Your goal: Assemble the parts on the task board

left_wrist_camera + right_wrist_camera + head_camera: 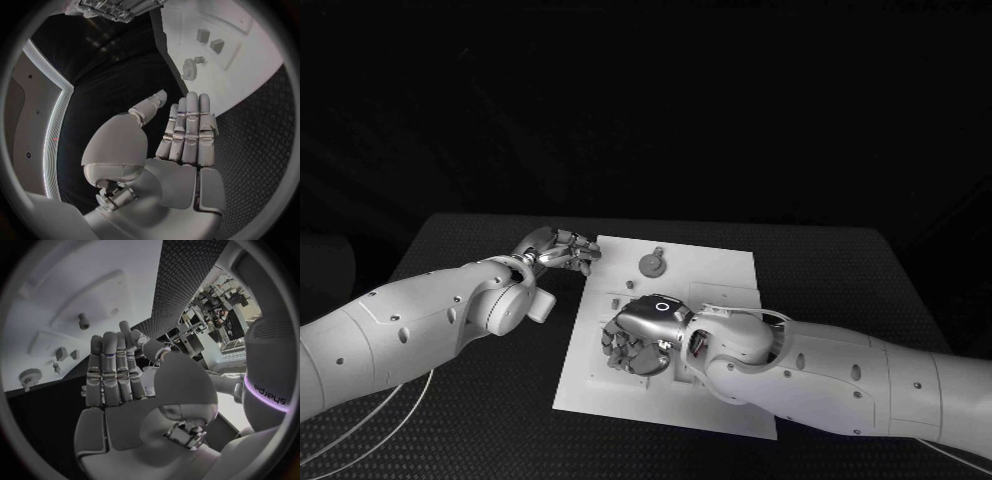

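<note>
The right hand (642, 335) hovers over the near half of the task board (718, 262), palm down, fingers (111, 371) curled, most likely holding something. A round toothed part (652, 263) sits toward the board's far edge, well apart from it; the left hand (560, 248), at the board's far-left corner, is nearer to that part. Its fingers (190, 125) are extended and empty. Smaller parts (209, 41) lie further along the board.
</note>
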`<state>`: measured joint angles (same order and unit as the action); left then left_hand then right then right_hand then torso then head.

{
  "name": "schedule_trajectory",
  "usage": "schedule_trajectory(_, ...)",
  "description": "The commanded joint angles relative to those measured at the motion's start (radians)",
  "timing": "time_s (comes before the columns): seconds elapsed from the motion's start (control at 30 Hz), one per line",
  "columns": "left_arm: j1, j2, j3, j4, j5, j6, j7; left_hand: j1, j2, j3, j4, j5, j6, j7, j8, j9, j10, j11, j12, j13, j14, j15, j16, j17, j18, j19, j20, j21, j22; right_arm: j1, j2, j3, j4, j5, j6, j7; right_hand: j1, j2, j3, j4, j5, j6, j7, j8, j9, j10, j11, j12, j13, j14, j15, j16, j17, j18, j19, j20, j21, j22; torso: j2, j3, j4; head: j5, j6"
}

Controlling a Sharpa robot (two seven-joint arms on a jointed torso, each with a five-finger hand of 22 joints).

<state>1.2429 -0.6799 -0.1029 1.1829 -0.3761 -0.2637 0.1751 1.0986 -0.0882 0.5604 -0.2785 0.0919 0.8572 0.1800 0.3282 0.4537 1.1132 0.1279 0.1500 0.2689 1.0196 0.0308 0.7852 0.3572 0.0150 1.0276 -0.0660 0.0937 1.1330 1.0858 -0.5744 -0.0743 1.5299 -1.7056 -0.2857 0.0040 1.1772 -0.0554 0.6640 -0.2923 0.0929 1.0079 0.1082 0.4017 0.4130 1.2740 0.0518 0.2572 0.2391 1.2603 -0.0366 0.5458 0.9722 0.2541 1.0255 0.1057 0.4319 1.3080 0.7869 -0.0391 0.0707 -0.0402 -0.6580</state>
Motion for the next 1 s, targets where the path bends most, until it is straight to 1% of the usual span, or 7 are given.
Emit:
schedule_trajectory(0.03,0.002,0.003,0.001,0.002,0.005,0.013,0.01,-0.008,0.003,-0.008,0.0,0.001,-0.006,0.0,0.005,-0.001,-0.008,0.002,-0.001,-0.001,0.006,0.002,-0.007,0.001,-0.001,0.004,0.0,-0.006,-0.001,-0.006,0.011,-0.008,-0.011,-0.05,0.007,0.014,0.005,0.004,0.005,-0.002,0.003,0.011,-0.001,0.008,0.04,0.001,0.004,-0.004,0.001,-0.003,-0.002,0.007,0.002,0.008,-0.003,0.001,0.006,0.026,0.0,0.0004,0.0005,0.0,-0.002)
schedule_trajectory(0.13,0.002,0.004,0.001,0.002,0.005,0.013,0.01,-0.008,0.003,-0.008,0.0,0.001,-0.007,0.0,0.005,-0.001,-0.008,0.002,-0.001,-0.001,0.006,0.002,-0.007,0.001,-0.001,0.004,0.0,-0.006,-0.001,-0.014,0.02,-0.011,-0.021,-0.062,0.007,0.008,0.006,0.004,0.005,-0.002,0.003,0.011,-0.001,0.008,0.04,0.001,0.004,-0.005,0.001,-0.003,-0.002,0.007,0.002,0.008,-0.003,0.0,0.006,0.026,0.0,0.0003,0.0021,0.0,-0.004)
schedule_trajectory(0.23,0.002,0.005,0.001,0.001,0.005,0.013,0.01,-0.008,0.003,-0.008,0.0,0.001,-0.007,0.0,0.005,-0.001,-0.009,0.002,-0.001,-0.001,0.006,0.002,-0.007,0.002,-0.001,0.004,0.0,-0.006,-0.001,-0.016,0.026,-0.011,-0.032,-0.077,0.004,-0.003,0.006,0.004,0.005,-0.002,0.003,0.011,-0.001,0.008,0.04,0.001,0.004,-0.005,0.002,-0.003,-0.002,0.008,0.002,0.008,-0.002,0.0,0.008,0.026,0.0,-0.0002,0.0024,0.0,-0.004)
schedule_trajectory(0.4,0.002,0.003,0.001,0.001,0.005,0.012,0.01,-0.008,0.003,-0.008,0.0,0.001,-0.007,0.0,0.005,-0.002,-0.009,0.002,-0.001,-0.001,0.006,0.002,-0.008,0.002,-0.001,0.004,0.0,-0.006,-0.001,-0.017,0.026,-0.011,-0.043,-0.095,0.004,-0.013,0.007,0.003,0.004,-0.002,0.002,0.012,-0.001,0.008,0.041,0.003,0.003,-0.005,0.003,-0.003,-0.003,0.01,0.002,0.008,-0.002,0.0,0.011,0.026,0.0,-0.0001,0.0007,0.003,-0.006)
schedule_trajectory(0.57,0.002,0.003,0.001,0.002,0.005,0.013,0.01,-0.008,0.003,-0.008,0.0,0.001,-0.007,0.001,0.005,-0.002,-0.009,0.002,0.0,-0.001,0.006,0.002,-0.008,0.003,-0.001,0.004,0.0,-0.006,-0.001,-0.017,0.027,-0.011,-0.045,-0.101,0.003,-0.017,0.008,0.003,0.004,-0.002,0.002,0.013,-0.001,0.008,0.042,0.003,0.003,-0.005,0.003,-0.002,-0.003,0.011,0.002,0.008,-0.002,-0.001,0.013,0.026,0.0,0.0,-0.0004,0.003,-0.005)
schedule_trajectory(0.8,0.002,0.002,0.001,0.001,0.005,0.013,0.009,-0.008,0.003,-0.009,0.0,0.001,-0.008,0.001,0.005,-0.002,-0.009,0.002,0.0,-0.001,0.006,0.002,-0.008,0.003,-0.001,0.005,0.0,-0.007,-0.001,-0.017,0.023,-0.011,-0.047,-0.109,0.002,-0.022,0.009,0.002,0.004,-0.002,0.003,0.013,-0.002,0.008,0.043,0.004,0.003,-0.005,0.004,-0.002,-0.003,0.012,0.002,0.008,-0.002,-0.001,0.015,0.026,0.0,0.0004,0.0001,0.003,-0.004)
schedule_trajectory(1.0,0.002,0.001,0.001,0.001,0.005,0.014,0.01,-0.009,0.003,-0.009,0.0,0.001,-0.008,0.001,0.005,-0.002,-0.009,0.002,0.0,-0.001,0.006,0.002,-0.009,0.004,-0.001,0.005,0.0,-0.007,-0.001,-0.017,0.021,-0.011,-0.049,-0.118,0.009,-0.023,0.01,0.002,0.004,-0.002,0.003,0.014,-0.002,0.008,0.043,0.004,0.003,-0.005,0.004,-0.002,-0.003,0.013,0.003,0.008,-0.002,-0.001,0.016,0.026,0.0,0.0007,0.0,0.003,-0.005)
